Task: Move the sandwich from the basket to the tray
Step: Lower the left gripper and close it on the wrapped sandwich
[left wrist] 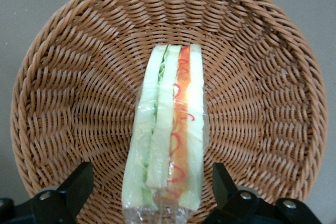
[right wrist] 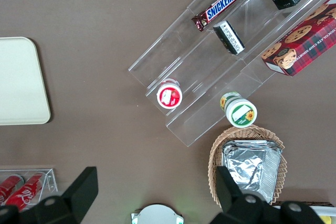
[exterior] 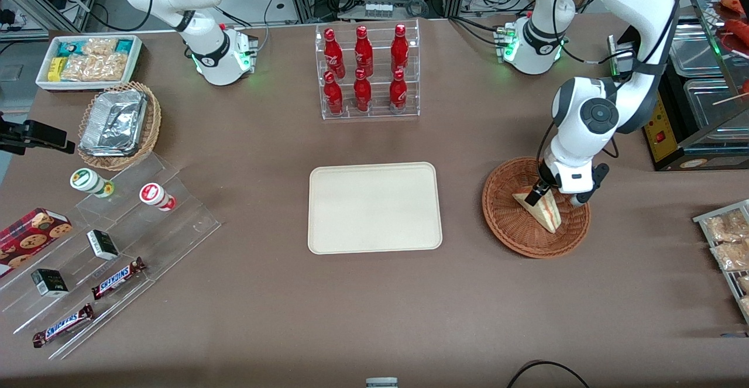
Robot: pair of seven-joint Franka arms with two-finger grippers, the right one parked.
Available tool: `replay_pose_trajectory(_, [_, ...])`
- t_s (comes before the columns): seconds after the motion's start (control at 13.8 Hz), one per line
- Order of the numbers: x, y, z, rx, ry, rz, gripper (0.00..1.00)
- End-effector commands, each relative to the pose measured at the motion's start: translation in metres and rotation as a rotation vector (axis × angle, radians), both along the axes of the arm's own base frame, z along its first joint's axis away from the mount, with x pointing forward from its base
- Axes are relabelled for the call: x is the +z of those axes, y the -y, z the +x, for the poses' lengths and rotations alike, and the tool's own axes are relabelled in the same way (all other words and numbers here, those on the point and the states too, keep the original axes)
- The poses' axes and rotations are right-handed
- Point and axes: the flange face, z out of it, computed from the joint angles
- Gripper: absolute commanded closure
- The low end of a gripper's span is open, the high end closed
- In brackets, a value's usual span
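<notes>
The sandwich [exterior: 543,211] lies in the basket [exterior: 504,224] at the right of the front view, its cut edge of red, orange and green layers turned up toward the wrist camera and wrapped in clear film. The basket [left wrist: 68,93] is a round, shallow bowl of reddish-brown wicker sitting on the brown bench [exterior: 246,294], and it holds only the sandwich [left wrist: 170,129].

The pincer [exterior: 553,196] is above the basket, over the end of the wedge farther from the front camera. Its fingers [left wrist: 79,182] stand spread wide, one on either side of the sandwich, with bare wicker showing between each pad and the bread. It appears to grip nothing, and both fingertips show in the wrist view.

The tray [exterior: 374,208] lies flat at the centre of the front view, cream-coloured, with rounded corners, bare, and well apart from the basket.

Above the tray in the frame, a clear rack holds six red bottles [exterior: 364,72]. At the left of the frame are a lighter wicker basket with foil trays [exterior: 114,123], a white bin of snack packets [exterior: 88,60], and clear stepped shelves carrying Snickers bars [exterior: 117,277] and small tubs.
</notes>
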Motion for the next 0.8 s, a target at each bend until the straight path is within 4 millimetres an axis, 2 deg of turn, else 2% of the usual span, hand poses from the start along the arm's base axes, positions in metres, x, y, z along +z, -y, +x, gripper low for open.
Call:
replay_pose_trajectory(0.0, [-0.01, 0.0, 0.005, -0.015, 0.002, 0.009, 0.37])
replay_pose_trajectory(0.07, [-0.011, 0.0, 0.004, -0.018, 0.001, 0.01, 0.92])
replay_pose_trajectory(0.15, [-0.01, 0.001, 0.005, -0.024, 0.0, 0.01, 1.0])
replay_pose_trajectory(0.29, [0.002, 0.001, 0.012, -0.05, 0.012, 0.012, 1.0])
replay_pose_trajectory(0.44, [0.03, 0.003, 0.029, -0.09, -0.01, 0.028, 1.0])
replay_pose_trajectory(0.65, [0.081, 0.023, 0.069, -0.155, -0.127, 0.06, 1.0])
replay_pose_trajectory(0.73, [0.092, 0.041, 0.076, -0.195, -0.141, 0.059, 1.0])
